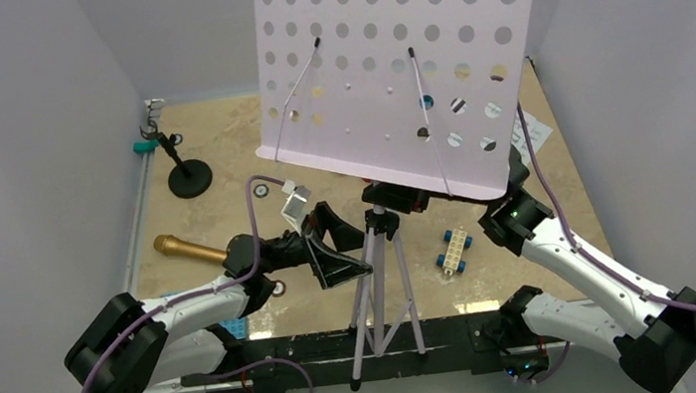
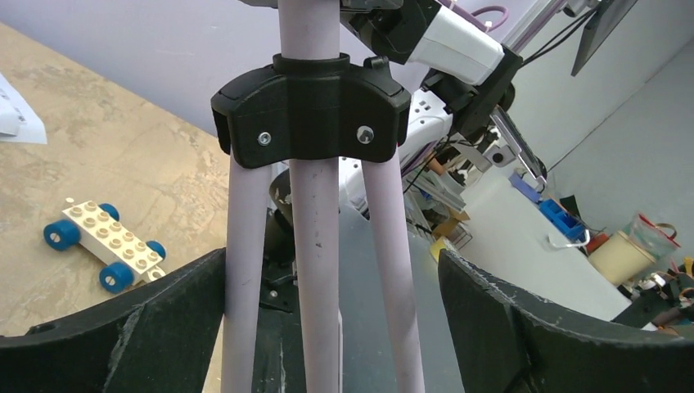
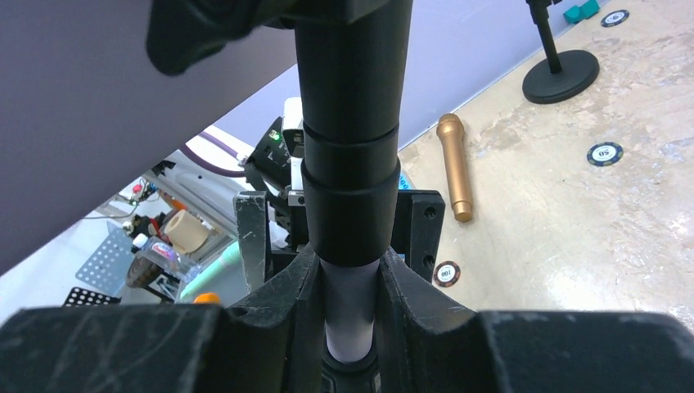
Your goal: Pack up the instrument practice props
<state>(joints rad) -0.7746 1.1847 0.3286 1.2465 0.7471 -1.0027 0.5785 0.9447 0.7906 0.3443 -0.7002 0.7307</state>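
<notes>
Tripod music stand (image 1: 390, 81) upright, 6 o'clock side of table. Right gripper (image 3: 352, 303) clamped on its lavender pole just under the black collar. Left gripper (image 2: 335, 295) spread wide, tripod legs between its fingers, untouched. Gold microphone (image 1: 188, 248) lies at its 9 o'clock, mic stand (image 1: 188, 176) at 11.

From above, the music stand (image 1: 365, 119) partly hides the right gripper (image 3: 350, 307).

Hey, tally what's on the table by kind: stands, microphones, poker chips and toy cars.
Stands: 2, music stand and mic stand
Microphones: 1, gold microphone
Poker chips: 3 in view
Toy cars: 1, brick toy car
Total: 7
</notes>
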